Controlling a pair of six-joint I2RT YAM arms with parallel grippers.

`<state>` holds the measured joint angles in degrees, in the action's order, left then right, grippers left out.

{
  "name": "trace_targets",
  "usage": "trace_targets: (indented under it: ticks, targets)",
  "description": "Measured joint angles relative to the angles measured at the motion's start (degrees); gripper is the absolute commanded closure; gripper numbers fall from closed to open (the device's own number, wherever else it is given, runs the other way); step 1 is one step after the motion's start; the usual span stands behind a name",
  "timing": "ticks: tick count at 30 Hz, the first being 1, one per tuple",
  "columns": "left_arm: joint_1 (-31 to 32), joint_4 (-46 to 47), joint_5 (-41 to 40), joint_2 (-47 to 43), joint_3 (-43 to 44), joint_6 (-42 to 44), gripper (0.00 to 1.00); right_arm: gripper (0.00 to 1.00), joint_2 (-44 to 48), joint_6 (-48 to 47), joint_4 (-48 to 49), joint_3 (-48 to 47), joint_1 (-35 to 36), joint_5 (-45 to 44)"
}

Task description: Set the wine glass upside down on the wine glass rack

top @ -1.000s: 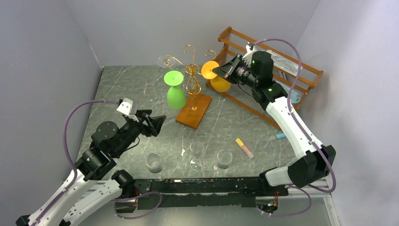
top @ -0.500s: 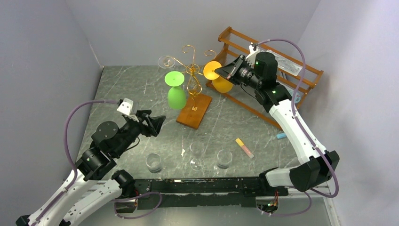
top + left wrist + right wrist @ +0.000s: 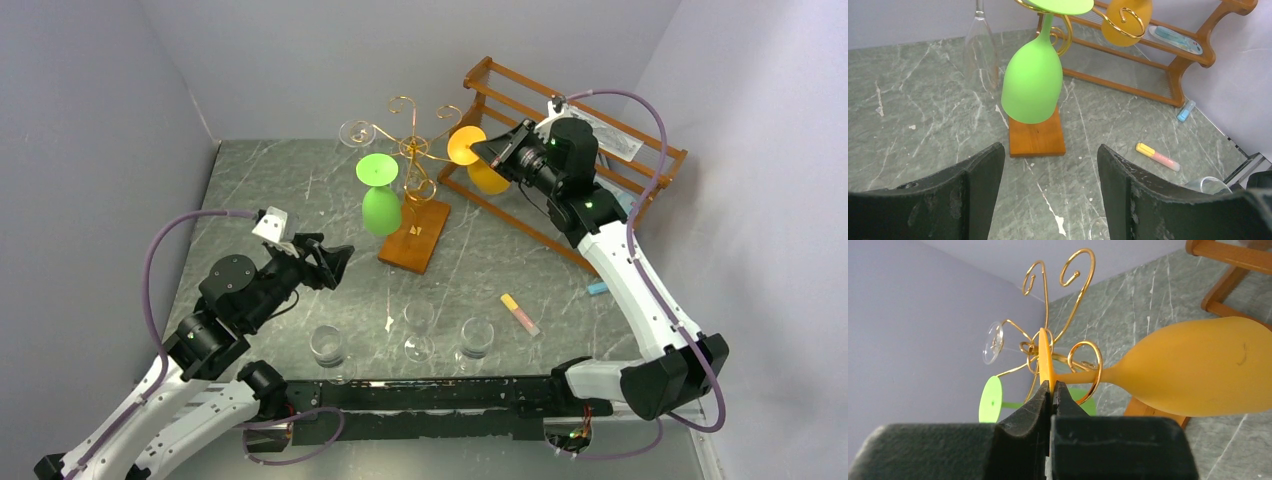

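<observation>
Pincer | right arm stretched high | nips orange wine glass foot

readable text: we find none | wine glass rack base: we see a small pale mark, too small to read | packet on wooden shelf: print blurred
</observation>
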<state>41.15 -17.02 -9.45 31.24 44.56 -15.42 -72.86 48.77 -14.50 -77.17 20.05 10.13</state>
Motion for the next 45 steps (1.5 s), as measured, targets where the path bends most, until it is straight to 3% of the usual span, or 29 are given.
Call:
trace_targets:
  ticks: [6, 15, 25, 45]
  targets:
    - [0.0, 0.0, 0.0, 0.5, 0.0, 0.0, 0.28, 0.85, -1.1, 0.4, 0.5, 0.0, 0.0, -1.2]
    - [0.0, 0.0, 0.0, 0.5, 0.0, -0.5, 0.28, 0.78, -1.7, 0.4, 0.4, 0.0, -0.2, -4.3]
    - [0.0, 0.0, 0.1, 0.5, 0.0, -1.1, 0.28, 0.53, -1.9, -0.2, -0.5, 0.0, -0.2, -6.3]
    - [0.0, -0.5, 0.7, 0.5, 1.8, -2.8, 0.27, 0.43, 8.9, -6.0, -6.4, 1.3, -0.3, -7.9]
